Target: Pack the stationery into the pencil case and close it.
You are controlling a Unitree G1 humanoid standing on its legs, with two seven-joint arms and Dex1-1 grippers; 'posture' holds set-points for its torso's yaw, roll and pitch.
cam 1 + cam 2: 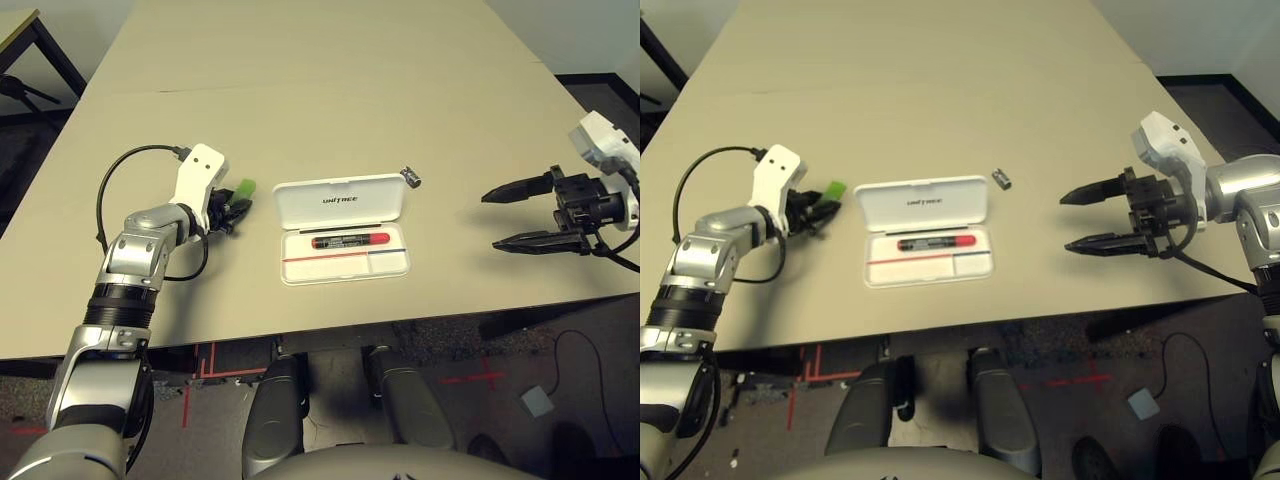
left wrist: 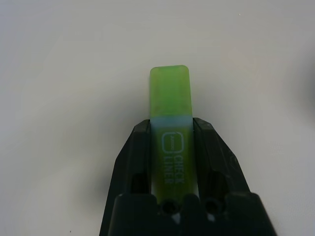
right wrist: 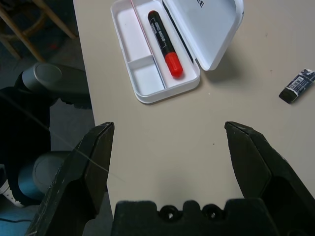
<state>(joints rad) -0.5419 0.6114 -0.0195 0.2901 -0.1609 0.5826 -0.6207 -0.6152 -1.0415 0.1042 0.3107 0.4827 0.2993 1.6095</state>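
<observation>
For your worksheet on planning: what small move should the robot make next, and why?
Probably carry the green stick, clamped in the left gripper, rightward over the open pencil case. The red marker already lies inside; the right gripper hangs open, apart from the small dark piece.

Bright, even overhead light, soft shadows (the left wrist view slightly blurred).

The bench [image 1: 330, 90] is a plain beige surface spanning most of the frame, its near edge running across the lower third. At centre frame the white pencil case [image 1: 342, 228] lies open on it, lid flat toward the top, with the red marker [image 1: 349, 241] in its tray. The small dark metal piece [image 1: 411, 177] rests on the bench just beyond the case's upper right corner.
</observation>
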